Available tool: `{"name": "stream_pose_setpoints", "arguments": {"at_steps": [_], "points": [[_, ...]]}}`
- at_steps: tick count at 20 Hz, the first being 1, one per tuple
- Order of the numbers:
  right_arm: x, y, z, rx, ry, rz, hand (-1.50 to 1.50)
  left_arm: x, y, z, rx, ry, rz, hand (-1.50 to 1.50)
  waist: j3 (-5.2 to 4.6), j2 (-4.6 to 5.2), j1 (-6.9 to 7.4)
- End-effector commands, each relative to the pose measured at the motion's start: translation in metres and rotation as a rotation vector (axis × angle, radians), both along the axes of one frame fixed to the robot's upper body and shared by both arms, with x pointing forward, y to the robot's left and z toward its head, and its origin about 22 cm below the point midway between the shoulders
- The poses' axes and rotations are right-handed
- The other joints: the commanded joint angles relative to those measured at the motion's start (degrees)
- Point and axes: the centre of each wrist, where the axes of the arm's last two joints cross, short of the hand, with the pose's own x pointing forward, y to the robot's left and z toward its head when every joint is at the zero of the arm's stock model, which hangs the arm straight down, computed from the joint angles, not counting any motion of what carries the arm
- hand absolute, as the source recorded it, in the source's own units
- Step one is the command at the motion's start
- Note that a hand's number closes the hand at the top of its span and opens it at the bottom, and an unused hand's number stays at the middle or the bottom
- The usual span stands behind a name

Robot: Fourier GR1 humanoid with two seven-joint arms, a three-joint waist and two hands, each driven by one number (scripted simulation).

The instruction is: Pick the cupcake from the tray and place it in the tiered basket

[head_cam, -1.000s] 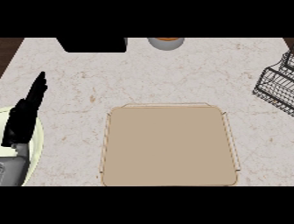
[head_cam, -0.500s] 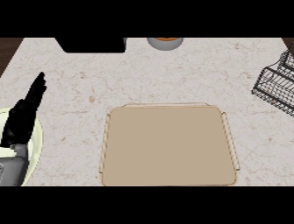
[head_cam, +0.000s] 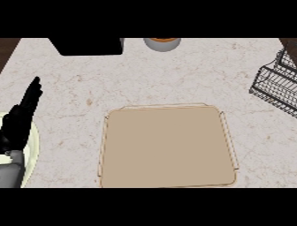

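1 tray (head_cam: 167,148), 1 tiered basket (head_cam: 285,88), and 1 left hand (head_cam: 17,121), fingers straight and together.

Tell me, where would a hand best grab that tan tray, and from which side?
Probably by its left rim, coming in from the left. The tray lies flat on the counter, so only its low raised edge offers anything to pinch. The left hand, resting open at the view's left, is the only hand in sight, and that rim is the side nearest it.
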Motion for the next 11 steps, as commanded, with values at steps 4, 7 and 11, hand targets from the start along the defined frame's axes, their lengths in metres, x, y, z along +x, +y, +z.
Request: {"name": "stream_pose_setpoints", "arguments": {"at_steps": [4, 7, 11], "points": [[-0.086, -0.023, -0.009, 0.106, -0.008, 0.005, -1.50, 0.002, 0.008, -0.007, 0.007, 0.017, 0.035, 0.00, 0.04, -0.20, -2.23], [-0.135, -0.028, -0.003, 0.075, -0.037, -0.006, -1.50, -0.014, 0.014, -0.005, -0.005, 0.012, 0.030, 0.00, 0.05, -0.35, -1.95], [-0.189, -0.031, -0.007, 0.098, -0.127, 0.005, -1.50, -0.003, 0.006, -0.007, 0.001, 0.008, 0.008, 0.00, 0.04, -0.03, -1.37]]}}
